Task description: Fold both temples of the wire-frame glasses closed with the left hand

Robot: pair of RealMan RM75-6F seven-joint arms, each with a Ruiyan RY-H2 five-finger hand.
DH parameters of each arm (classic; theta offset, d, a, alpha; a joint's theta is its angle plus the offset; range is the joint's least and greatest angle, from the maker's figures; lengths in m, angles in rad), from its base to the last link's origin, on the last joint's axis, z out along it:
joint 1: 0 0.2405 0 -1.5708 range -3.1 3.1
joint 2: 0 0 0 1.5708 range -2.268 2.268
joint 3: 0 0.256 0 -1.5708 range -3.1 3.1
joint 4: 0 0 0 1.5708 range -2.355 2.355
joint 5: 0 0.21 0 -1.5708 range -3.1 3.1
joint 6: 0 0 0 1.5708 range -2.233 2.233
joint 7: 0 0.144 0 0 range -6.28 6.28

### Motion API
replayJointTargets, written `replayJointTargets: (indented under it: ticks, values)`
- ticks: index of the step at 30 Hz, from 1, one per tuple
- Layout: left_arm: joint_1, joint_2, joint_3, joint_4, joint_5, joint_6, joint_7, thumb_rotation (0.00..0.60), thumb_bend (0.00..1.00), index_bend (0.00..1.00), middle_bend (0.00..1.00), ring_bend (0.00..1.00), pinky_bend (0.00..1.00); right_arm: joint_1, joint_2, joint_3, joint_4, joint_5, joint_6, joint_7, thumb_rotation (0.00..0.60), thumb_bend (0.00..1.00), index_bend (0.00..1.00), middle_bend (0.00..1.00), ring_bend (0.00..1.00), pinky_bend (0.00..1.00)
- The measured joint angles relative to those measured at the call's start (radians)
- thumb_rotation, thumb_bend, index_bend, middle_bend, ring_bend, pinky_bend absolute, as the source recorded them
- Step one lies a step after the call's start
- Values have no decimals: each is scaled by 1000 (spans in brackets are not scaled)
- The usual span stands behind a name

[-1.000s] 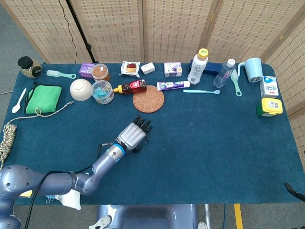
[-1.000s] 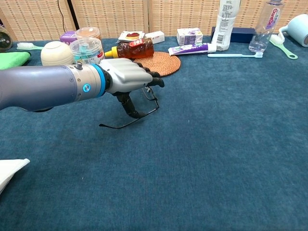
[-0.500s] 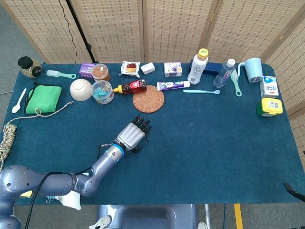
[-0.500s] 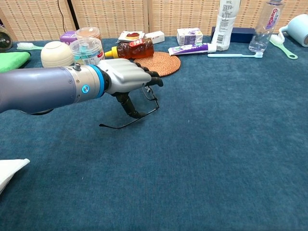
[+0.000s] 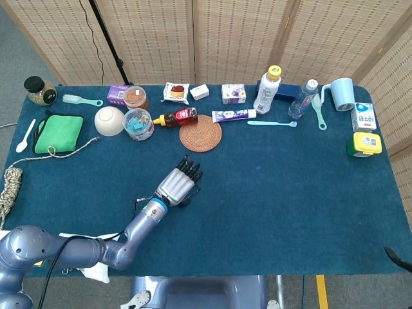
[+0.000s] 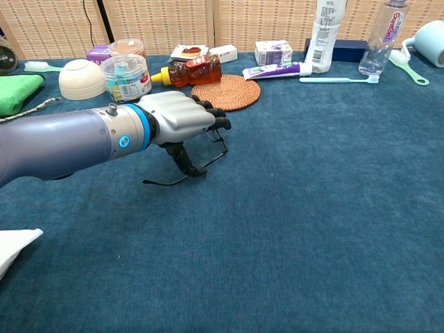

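Observation:
The wire-frame glasses (image 6: 220, 142) lie on the blue tablecloth, mostly under my left hand (image 6: 182, 118). One thin dark temple (image 6: 161, 182) runs out to the left along the cloth. The hand's fingers curl over the front of the frame and its thumb (image 6: 186, 161) reaches down onto the temple wire, so the hand holds the glasses. From the head view, the left hand (image 5: 177, 183) covers the glasses almost fully. My right hand shows only at the right edge of the head view.
Just beyond the hand lie a woven coaster (image 5: 200, 132), a honey bottle (image 5: 179, 117) and a plastic tub (image 5: 138, 123). A white bowl (image 5: 109, 120) and green cloth (image 5: 59, 133) sit to the left. Bottles, boxes and toothbrushes line the far edge.
My left hand has drawn back slightly toward me and to the left, lowering a little. The front of the glasses shifted with it while the temple tip stayed in place.

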Motion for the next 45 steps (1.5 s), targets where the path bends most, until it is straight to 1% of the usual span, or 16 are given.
replayJointTargets:
  ticks: [11,22,26,32,40,45]
  values:
    - [13,-11,-4,25,26,4,-7,332,295,123,0,0,0,-1,-2,0,1,2,-1,2,600,0,148,0,0,2]
    - [30,-23,-12,41,64,17,-15,342,296,247,0,0,0,-1,-1,2,-8,3,0,-8,600,0,147,0,0,2]
    - [37,-27,-15,50,76,16,-20,343,296,267,0,0,0,-2,0,2,-13,4,1,-11,600,0,147,0,0,2]
    - [45,-30,-19,59,97,14,-27,350,296,336,0,0,0,-2,0,2,-18,3,0,-14,600,0,147,0,0,2]
    - [58,-23,-22,56,111,10,-29,387,296,408,0,0,0,0,0,3,-23,4,-2,-18,600,0,147,0,0,2]
    - [62,-19,-21,49,122,8,-26,407,296,432,0,0,0,-2,0,3,-26,4,1,-20,600,0,147,0,0,2]
